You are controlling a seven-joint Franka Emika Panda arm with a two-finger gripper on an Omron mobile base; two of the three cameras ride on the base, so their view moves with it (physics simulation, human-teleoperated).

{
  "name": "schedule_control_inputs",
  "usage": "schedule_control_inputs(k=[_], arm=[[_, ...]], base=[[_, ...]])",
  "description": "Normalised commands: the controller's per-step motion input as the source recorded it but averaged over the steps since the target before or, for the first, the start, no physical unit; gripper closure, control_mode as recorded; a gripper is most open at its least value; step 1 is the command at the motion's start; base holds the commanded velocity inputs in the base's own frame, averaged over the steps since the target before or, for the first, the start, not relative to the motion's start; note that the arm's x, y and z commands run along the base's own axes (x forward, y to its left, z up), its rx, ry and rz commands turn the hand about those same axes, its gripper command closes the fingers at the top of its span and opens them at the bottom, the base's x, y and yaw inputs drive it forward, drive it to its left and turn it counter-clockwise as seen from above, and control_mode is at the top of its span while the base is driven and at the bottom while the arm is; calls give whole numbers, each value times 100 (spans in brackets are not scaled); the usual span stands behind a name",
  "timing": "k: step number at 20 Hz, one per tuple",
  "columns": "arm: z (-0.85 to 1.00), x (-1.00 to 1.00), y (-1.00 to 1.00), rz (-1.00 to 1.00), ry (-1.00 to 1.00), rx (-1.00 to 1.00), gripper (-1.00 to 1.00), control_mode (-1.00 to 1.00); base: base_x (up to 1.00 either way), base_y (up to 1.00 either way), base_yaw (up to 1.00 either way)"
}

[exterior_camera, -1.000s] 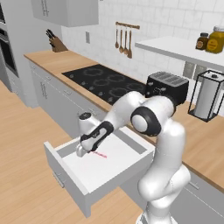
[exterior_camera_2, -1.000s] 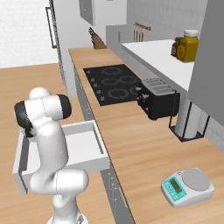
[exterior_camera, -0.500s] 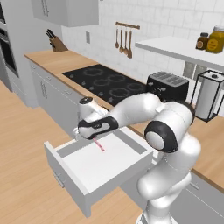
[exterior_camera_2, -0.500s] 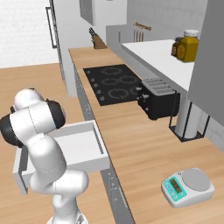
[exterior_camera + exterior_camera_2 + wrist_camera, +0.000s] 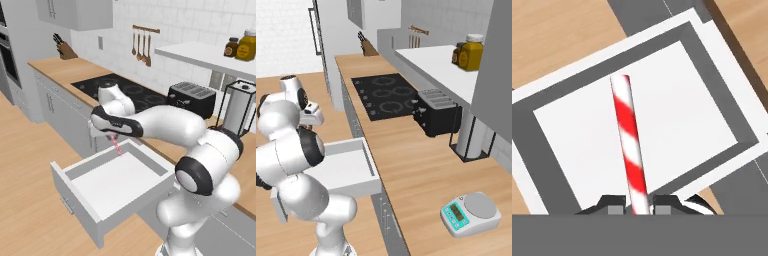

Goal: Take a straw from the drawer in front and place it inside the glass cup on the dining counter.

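Note:
The drawer [image 5: 75, 192] stands pulled out below the cooktop counter, its white inside bare; it also shows at the left of the right base view [image 5: 368, 162]. My gripper [image 5: 112, 136] hangs above the drawer's back edge, shut on the straw [image 5: 117, 146], which points down from it toward the drawer. In the hand view the straw [image 5: 629, 142] is red-and-white striped and sticks out from my gripper [image 5: 637, 207], clear of the drawer [image 5: 547, 165] floor. The glass cup and the dining counter are out of view.
Behind the drawer runs a wood counter with a black cooktop [image 5: 127, 92], a black toaster [image 5: 192, 99] and a paper towel stand [image 5: 239, 107]. A knife block [image 5: 64, 50] stands at the far left. A small kitchen scale [image 5: 471, 212] lies near the counter's end.
The hand has risen from inside the drawer with the straw in its grip. The straw now hangs above the drawer's back edge instead of lying low in it.

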Motion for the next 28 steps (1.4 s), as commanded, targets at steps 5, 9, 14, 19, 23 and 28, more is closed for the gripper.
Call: schedule_control_inputs(k=[5, 9, 14, 19, 23, 28], arm=[[82, 0, -63, -9, 4, 18, 100, -100], [49, 0, -64, -18, 2, 6, 100, -100], [16, -1, -63, -16, 0, 0, 100, -100], [1, -6, -8, -1, -1, 0, 100, 100], [0, 0, 0, 0, 0, 0, 100, 100], [0, 0, 0, 0, 0, 0, 100, 100]], base=[[0, 0, 0], [0, 0, 0], [0, 0, 0], [-64, -15, 0], [-100, -1, 6], [-100, 29, 40]])
